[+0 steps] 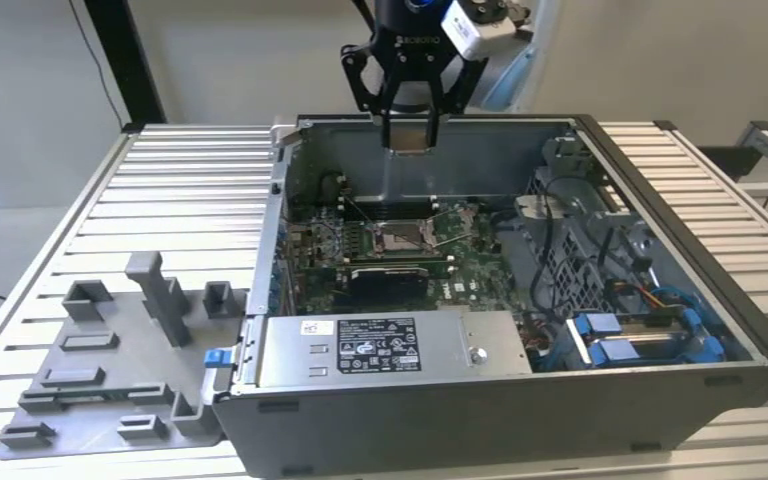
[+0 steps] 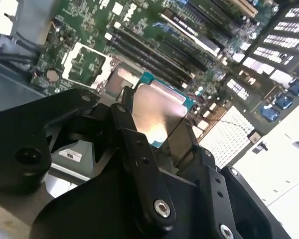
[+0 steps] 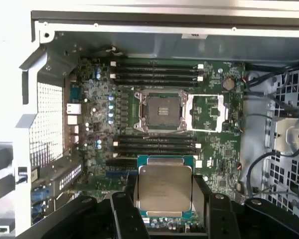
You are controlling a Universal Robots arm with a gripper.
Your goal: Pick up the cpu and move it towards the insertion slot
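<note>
Black gripper fingers (image 3: 120,216) are closed on two opposite edges of the small square silvery-faced cpu (image 3: 165,187), held clear above the green circuit board (image 3: 214,144) in both wrist views. First wrist view shows the square metal-framed insertion slot (image 3: 159,110) open, apart from the chip. Exterior view places the gripper (image 1: 408,140) over the grey computer case's (image 1: 518,410) far wall; its white label (image 1: 376,345) is illegible.

Open air above insertion slot (image 3: 161,110), case walls (image 1: 438,160) around
</note>
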